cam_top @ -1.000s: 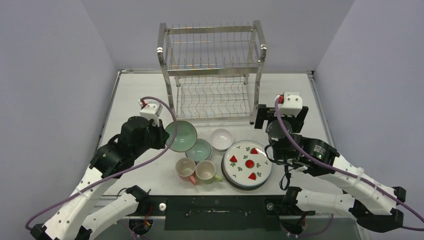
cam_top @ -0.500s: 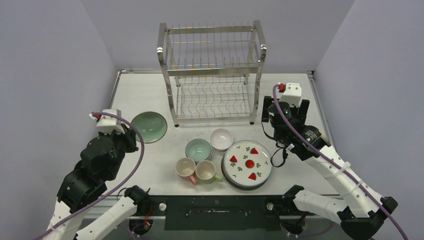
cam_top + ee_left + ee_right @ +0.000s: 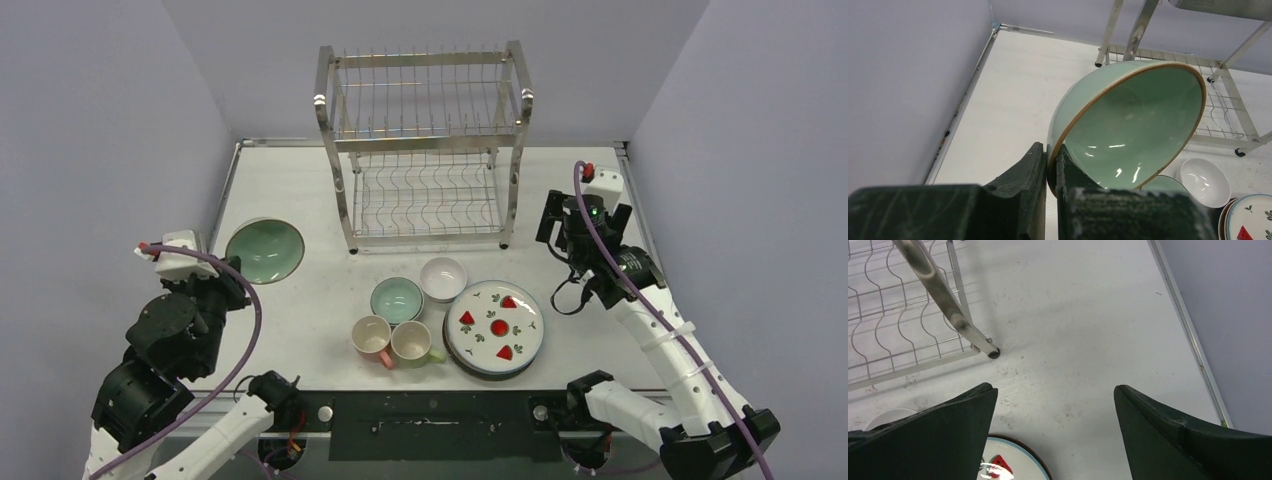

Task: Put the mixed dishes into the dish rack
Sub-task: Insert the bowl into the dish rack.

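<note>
My left gripper is shut on the rim of a large mint-green bowl, one finger inside and one outside. It holds the bowl tilted over the table's left side, left of the steel dish rack. A small mint bowl, a white bowl, a pink mug, a green mug and a strawberry plate stand in front of the rack. My right gripper is open and empty beside the rack's right front leg, above bare table.
The strawberry plate lies on top of a brown-rimmed plate. The rack's right front foot is close to my right gripper's left finger. The table's raised right edge and grey walls enclose the area.
My left arm has swung left and up, carrying the large green bowl away from the other dishes. My right arm has moved down and slightly right, still open.
</note>
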Robot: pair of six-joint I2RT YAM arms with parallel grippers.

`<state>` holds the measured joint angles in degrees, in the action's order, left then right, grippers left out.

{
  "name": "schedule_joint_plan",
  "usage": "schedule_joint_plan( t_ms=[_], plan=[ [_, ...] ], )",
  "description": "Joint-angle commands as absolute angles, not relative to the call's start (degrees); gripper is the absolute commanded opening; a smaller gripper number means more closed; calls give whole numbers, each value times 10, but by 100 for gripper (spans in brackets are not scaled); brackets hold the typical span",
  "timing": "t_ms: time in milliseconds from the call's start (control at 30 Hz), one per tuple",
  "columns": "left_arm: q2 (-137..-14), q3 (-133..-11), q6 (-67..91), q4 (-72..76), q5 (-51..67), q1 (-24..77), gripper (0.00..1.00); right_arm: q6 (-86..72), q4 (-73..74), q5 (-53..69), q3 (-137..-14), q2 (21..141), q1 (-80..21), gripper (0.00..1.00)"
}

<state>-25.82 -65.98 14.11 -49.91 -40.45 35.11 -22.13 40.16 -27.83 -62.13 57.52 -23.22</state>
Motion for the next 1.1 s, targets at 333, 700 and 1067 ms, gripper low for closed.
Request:
schedule_joint_plan(
  t_ms=[333,700,1067],
  plan=[
    [-246,-691,135,-440,-423,350,0,-249,359,-181,-597,571,-178,90],
    [-246,-691,138,-440,-420,350,0,-253,357,-166,-594,569,-170,90],
    [-249,-690,140,-436,-414,350,0,-256,355,-151,-598,568,-166,91]
  ],
)
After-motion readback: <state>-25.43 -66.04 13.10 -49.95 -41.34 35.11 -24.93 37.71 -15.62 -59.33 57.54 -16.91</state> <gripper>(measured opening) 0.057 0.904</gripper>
